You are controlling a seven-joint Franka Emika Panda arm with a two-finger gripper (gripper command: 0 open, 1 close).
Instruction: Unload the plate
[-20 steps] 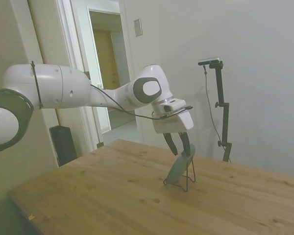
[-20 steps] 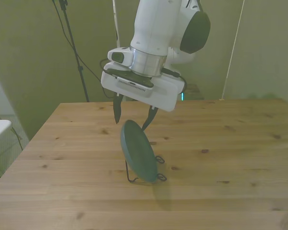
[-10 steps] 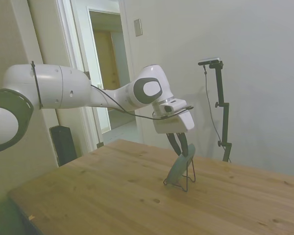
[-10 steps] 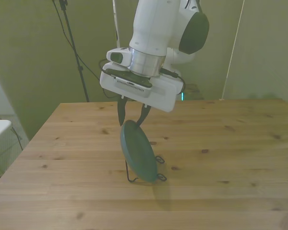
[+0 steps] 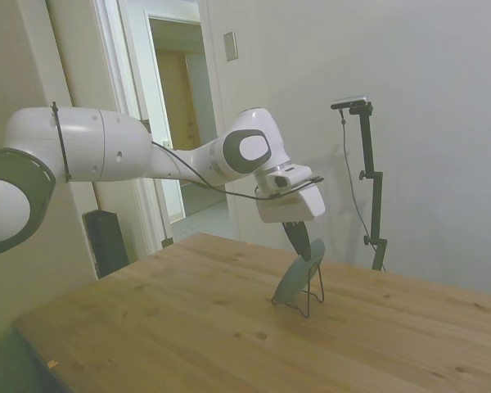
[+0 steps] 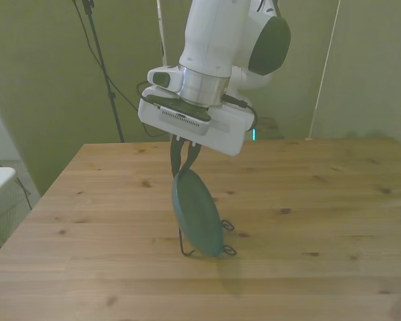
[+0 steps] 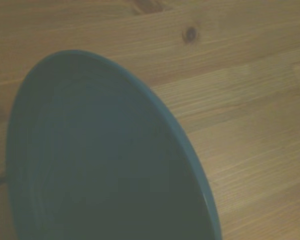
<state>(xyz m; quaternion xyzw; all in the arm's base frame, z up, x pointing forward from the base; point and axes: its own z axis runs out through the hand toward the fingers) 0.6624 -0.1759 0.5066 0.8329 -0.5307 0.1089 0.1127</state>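
You see the small round dull grey-green plate [image 6: 198, 213] standing on edge, tilted back in the thin black wire stand [image 6: 224, 250] near the middle of the wooden table [image 6: 334, 214]. In the side view the plate [image 5: 298, 273] leans against the stand's upright loop [image 5: 315, 288], with the stand's feet on the tabletop [image 5: 188, 327]. The white arm's two-finger gripper [image 6: 184, 165] reaches down onto the plate's top rim, and you can see its dark fingers [image 6: 176, 155] drawn narrow, pinching that rim from both faces. The side view shows the same grip [image 5: 302, 243] at the plate's upper edge. From the wrist, you look down across the plate's smooth hollow face [image 7: 105, 165], with wood grain [image 7: 250, 100] behind it.
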